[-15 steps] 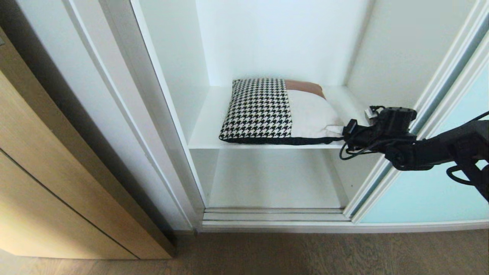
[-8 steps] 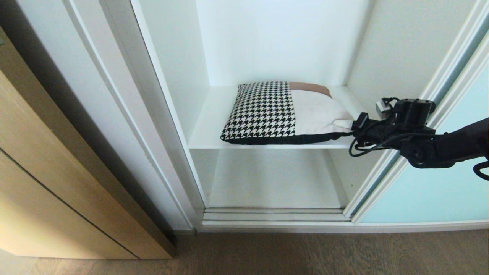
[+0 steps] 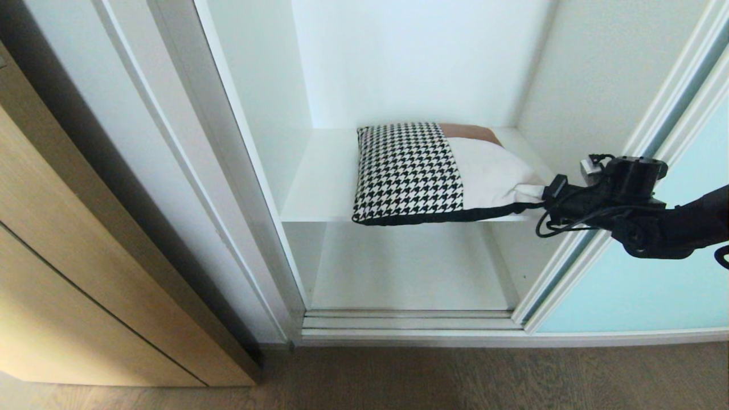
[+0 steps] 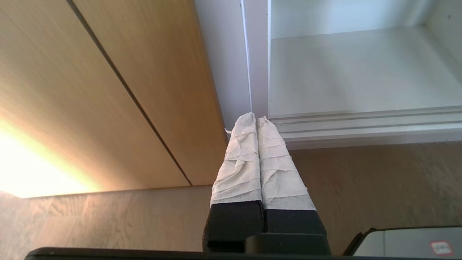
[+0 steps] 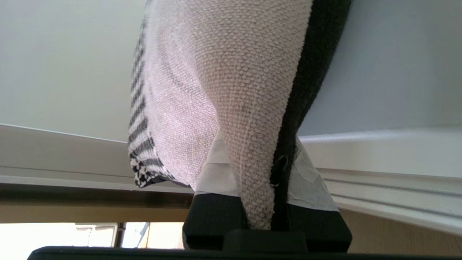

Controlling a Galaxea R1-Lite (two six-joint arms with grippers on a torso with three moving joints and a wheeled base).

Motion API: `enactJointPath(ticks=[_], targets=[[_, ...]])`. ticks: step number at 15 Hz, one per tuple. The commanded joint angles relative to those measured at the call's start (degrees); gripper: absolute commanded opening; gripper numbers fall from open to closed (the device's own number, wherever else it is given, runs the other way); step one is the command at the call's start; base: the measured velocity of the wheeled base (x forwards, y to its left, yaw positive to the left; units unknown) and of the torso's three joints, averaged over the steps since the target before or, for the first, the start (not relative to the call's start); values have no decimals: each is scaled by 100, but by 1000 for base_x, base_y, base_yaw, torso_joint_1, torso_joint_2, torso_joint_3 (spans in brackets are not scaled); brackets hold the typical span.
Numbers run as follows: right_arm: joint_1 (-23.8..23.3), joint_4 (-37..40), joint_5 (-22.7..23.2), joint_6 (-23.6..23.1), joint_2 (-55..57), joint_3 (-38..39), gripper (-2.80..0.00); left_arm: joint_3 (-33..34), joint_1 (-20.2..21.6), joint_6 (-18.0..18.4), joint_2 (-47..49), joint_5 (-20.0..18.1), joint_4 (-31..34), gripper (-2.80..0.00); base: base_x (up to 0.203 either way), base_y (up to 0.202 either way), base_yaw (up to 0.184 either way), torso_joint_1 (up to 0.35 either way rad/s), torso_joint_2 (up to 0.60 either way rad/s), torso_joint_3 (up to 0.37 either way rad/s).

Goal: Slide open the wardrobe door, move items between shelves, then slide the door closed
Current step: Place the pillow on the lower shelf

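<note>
Left hand (image 4: 257, 121) parked low near the floor, out of the head view, taped fingers pressed flat together, clenched on nothing; ahead of it the light wood cabinet (image 4: 119, 90) and the wardrobe's bottom track (image 4: 361, 124). Its idle place fits a one-arm job. Next over, in the open wardrobe bay, the cushion (image 3: 433, 171) lies on the upper shelf (image 3: 319, 188), houndstooth half far from the right hand, cream half toward it, rust strip at the back. Its front edge sits at the shelf lip and slightly over it, and the near corner is drawn out to a point toward the hand, so this reads as a drag off the shelf by one corner, likely on the way to the lower shelf (image 3: 410, 267) just below. Right hand (image 3: 538, 196) reaches in from the door side, level with the upper shelf, just outside its right end. Jaws nearly closed, grasping the cushion's cream corner with the black edging between the taped fingers (image 5: 306, 180), fabric bunched deep into the gap in the right wrist view. Beyond that hand, the sliding wardrobe door (image 3: 643, 285) is slid aside, leaving the bay open, right arm crossing in front of its frame.
</note>
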Motion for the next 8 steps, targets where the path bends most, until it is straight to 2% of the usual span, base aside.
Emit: enactJointPath(ticks=[1,6,8], targets=[[39,-158,24,26,-28,185,-280,3,0,10,8,2,6,-280,0,0,0,0,0,0],[52,-194,24,0,-133,492,-280,-6,0,-77,8,2,-2,-280,0,0,0,0,0,0],[61,-166,24,-56,-96,474,-280,-461,0,-41,91,-16,76,-280,0,0,0,0,0,0]])
